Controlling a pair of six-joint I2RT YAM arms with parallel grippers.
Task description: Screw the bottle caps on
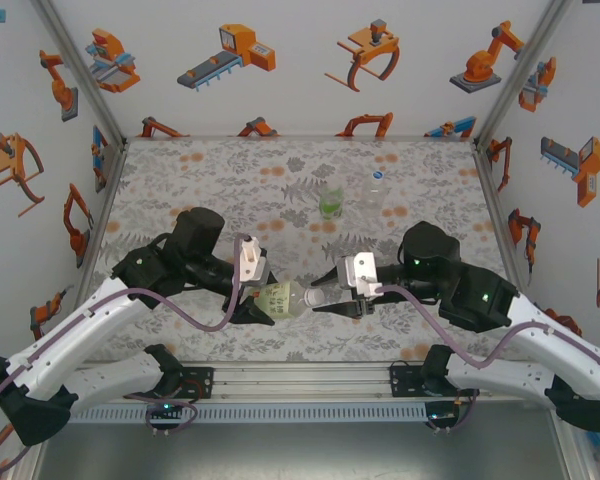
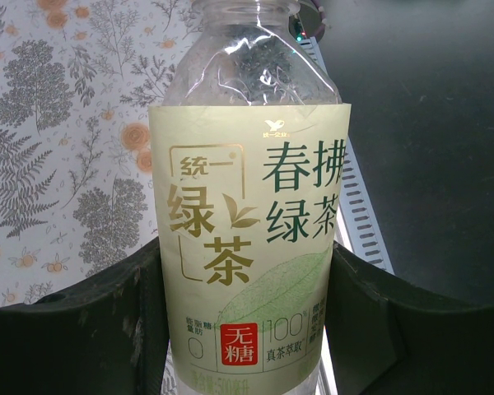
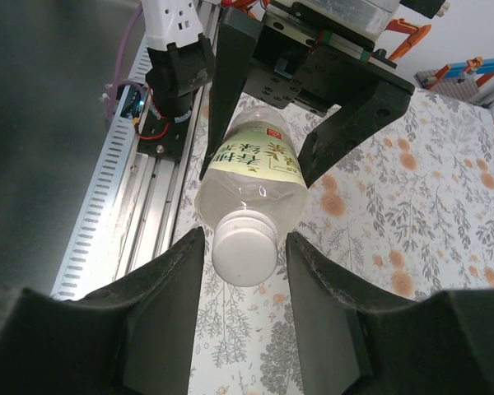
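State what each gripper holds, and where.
Left gripper grips the clear plastic bottle with pale yellow-green label around its labelled body; right gripper holds nothing.

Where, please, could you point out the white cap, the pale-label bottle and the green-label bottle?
white cap (image 3: 245, 258): right wrist view, on its flat top face.
pale-label bottle (image 2: 247, 247): left wrist view, on the middle of its label.
green-label bottle (image 1: 330, 206): top external view, on its green label.

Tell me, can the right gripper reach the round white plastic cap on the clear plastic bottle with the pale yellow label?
Probably yes: the cap sits between the open fingers of the right gripper, on the bottle, and nothing blocks it.
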